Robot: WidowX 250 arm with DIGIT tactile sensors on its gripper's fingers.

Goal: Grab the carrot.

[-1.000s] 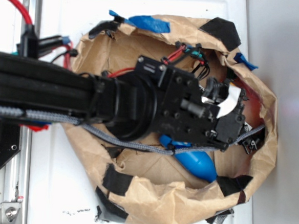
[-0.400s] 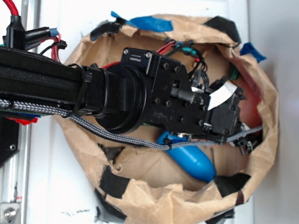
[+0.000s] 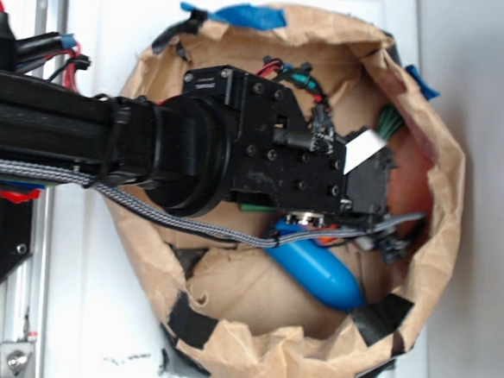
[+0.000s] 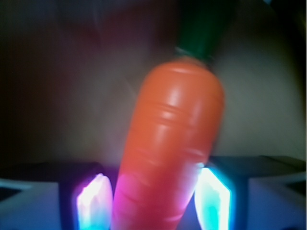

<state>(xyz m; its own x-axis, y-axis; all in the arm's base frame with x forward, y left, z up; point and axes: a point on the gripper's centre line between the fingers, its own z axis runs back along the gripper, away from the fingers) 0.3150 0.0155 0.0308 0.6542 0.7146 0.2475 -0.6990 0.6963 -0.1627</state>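
The pincer (image 4: 153, 196) stands open around the carrot (image 4: 172, 143), its lit fingers (image 4: 213, 199) at 3 and 9 o'clock; glossy, rigid, probably slippery, best gripped mid-body.

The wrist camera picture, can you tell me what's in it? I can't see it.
A shiny orange toy carrot fills the middle of the blurry picture, standing a little tilted with its dark green stem at the top. Its lower end sits between two glowing fingers, one on each side, against a dim brown background.

Glossy orange carrot (image 4: 172, 153) with dark green stem cap, blue capsule (image 3: 315, 271), brown paper bag (image 3: 441, 211)
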